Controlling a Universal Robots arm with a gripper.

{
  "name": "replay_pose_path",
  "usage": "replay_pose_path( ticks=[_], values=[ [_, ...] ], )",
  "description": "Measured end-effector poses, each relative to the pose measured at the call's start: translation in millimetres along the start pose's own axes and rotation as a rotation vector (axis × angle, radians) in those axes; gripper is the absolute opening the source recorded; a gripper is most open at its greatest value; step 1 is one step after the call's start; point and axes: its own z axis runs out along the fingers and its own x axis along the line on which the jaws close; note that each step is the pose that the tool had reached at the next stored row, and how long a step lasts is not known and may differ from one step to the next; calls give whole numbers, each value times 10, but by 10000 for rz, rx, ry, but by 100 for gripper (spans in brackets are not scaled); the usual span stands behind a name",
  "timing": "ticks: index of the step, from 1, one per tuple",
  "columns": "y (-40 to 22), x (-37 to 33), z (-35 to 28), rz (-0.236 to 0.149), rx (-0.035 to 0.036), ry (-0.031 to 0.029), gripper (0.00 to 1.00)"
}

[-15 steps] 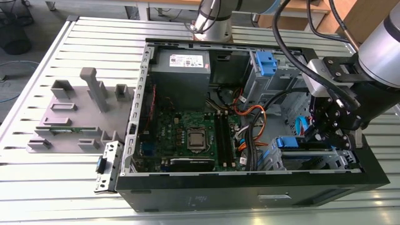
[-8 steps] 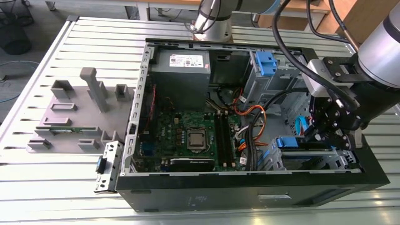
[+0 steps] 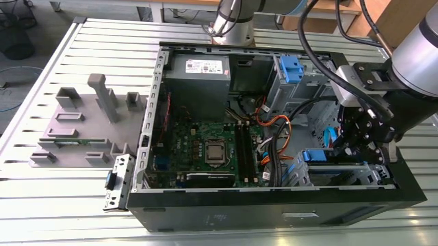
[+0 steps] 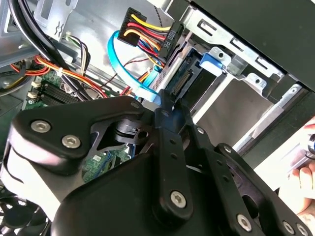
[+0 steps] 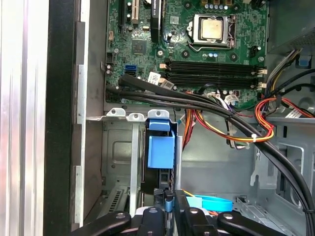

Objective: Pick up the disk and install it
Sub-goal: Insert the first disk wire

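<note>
I see the disk [image 5: 161, 152] standing on its edge in the metal drive cage [image 5: 118, 147] of the open computer case [image 3: 274, 205], which sits on the slatted desk [image 3: 68, 215]. In the exterior view the disk is in the lower right part of the frame, where its blue plastic frame [image 3: 321, 155] shows above the cage.

I judge the disk to be a stiff and rather heavy thing for its size, and not one to drop or knock. The metal faces look smooth and could slip. The blue frame around the edges is thinner plastic and may bend a little. The row of contacts on one end, seen in the second wrist view [image 4: 183, 82], is fragile and should not be touched. In my opinion the best hold is on the two long edges, through the frame, away from the contacts.

The gripper [image 5: 169, 204] is at the lower middle of the first wrist view, right at the near end of the disk, and a small blue piece shows at its tip. In the second wrist view its tip [image 4: 166, 103] sits just beside the contact end. I cannot tell if the jaws are spread or pinching the disk. A bundle of cables [image 5: 231, 128] runs close by, between the cage and the green board [image 5: 197, 49].
</note>
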Motion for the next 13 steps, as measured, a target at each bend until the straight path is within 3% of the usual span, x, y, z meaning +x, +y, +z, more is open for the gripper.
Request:
replay_pose_path(
  ticks=[11,13],
  values=[
    [-4,-7,-201,0,0,-3,23],
    [-4,-8,-210,0,0,-4,23]
  ],
)
